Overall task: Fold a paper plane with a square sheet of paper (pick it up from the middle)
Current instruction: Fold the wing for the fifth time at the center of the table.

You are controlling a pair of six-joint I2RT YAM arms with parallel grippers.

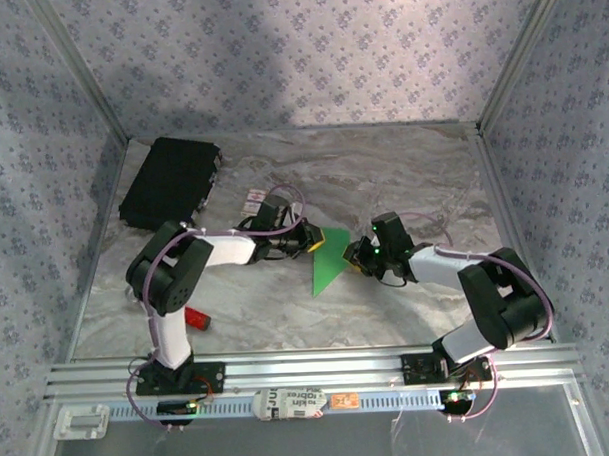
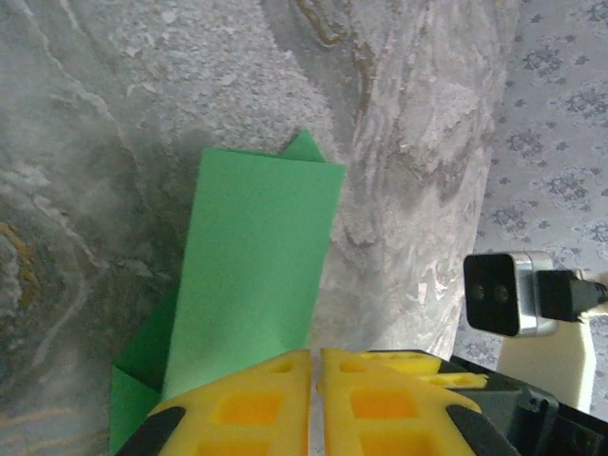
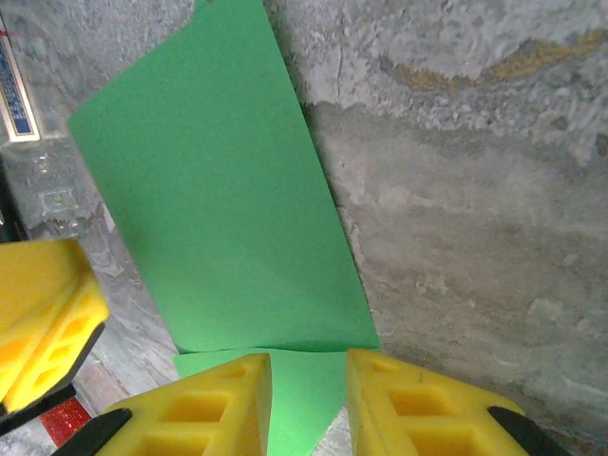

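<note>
The bright green sheet of paper (image 1: 329, 262) lies on the marble table top, folded into a slim pointed paper plane shape whose tip points toward the near edge. A flat flap (image 2: 256, 256) covers a lower layer. My left gripper (image 1: 313, 239) sits at the paper's far left corner, jaws shut (image 2: 315, 366). The flap's edge runs right into the slit between them, and I cannot tell whether paper is pinched. My right gripper (image 1: 359, 258) is at the paper's right side and open (image 3: 309, 380), with a green corner (image 3: 304, 399) lying under the gap between its fingers.
A black case (image 1: 170, 181) lies at the back left with a small white card (image 1: 254, 201) beside it. A red tool (image 1: 196, 317) rests near the left arm's base. Cables (image 1: 424, 224) loop behind the right arm. Patterned walls close in three sides.
</note>
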